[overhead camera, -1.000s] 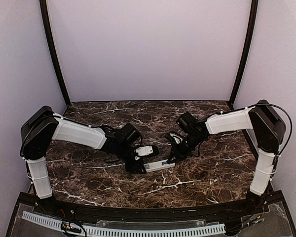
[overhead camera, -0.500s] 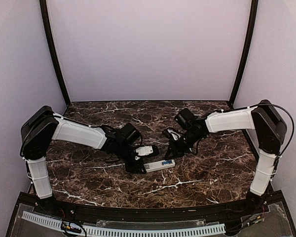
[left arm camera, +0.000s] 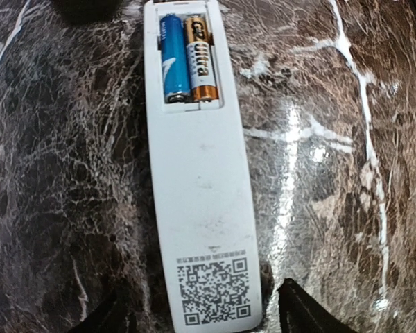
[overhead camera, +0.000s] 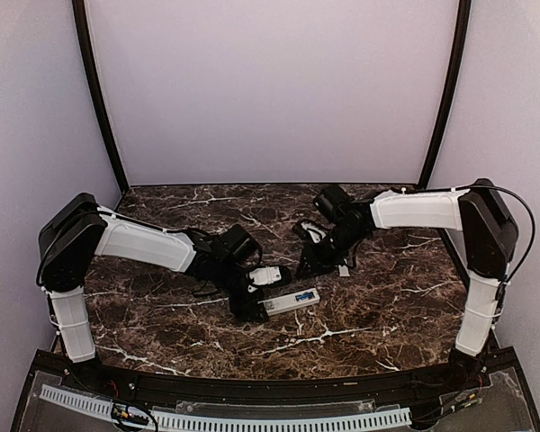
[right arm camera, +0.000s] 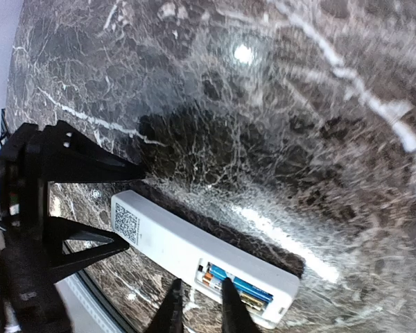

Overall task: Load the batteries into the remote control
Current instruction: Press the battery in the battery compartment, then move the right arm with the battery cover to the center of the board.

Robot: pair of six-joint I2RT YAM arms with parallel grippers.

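Observation:
The white remote control [overhead camera: 291,301] lies back up on the marble table, its battery recess uncovered. In the left wrist view the remote [left arm camera: 197,173] holds two batteries side by side, a blue one [left arm camera: 172,59] and a gold and black one [left arm camera: 201,62]. My left gripper [left arm camera: 204,313] is open and straddles the end with the square code, its fingers [left arm camera: 301,309] apart from the sides. My right gripper [overhead camera: 304,263] hovers behind the remote. In its wrist view the right gripper [right arm camera: 200,291] is nearly shut and empty, above the remote [right arm camera: 180,246] and the batteries [right arm camera: 237,284].
The table [overhead camera: 387,306] is dark brown marble with white veins, walled in pale purple on three sides. A small pale piece [overhead camera: 343,268] lies under the right arm, too small to identify. A black rail [overhead camera: 252,387] runs along the near edge.
My right gripper has lifted off the remote's battery end and drawn back toward the far left. The left gripper and the remote have stayed still.

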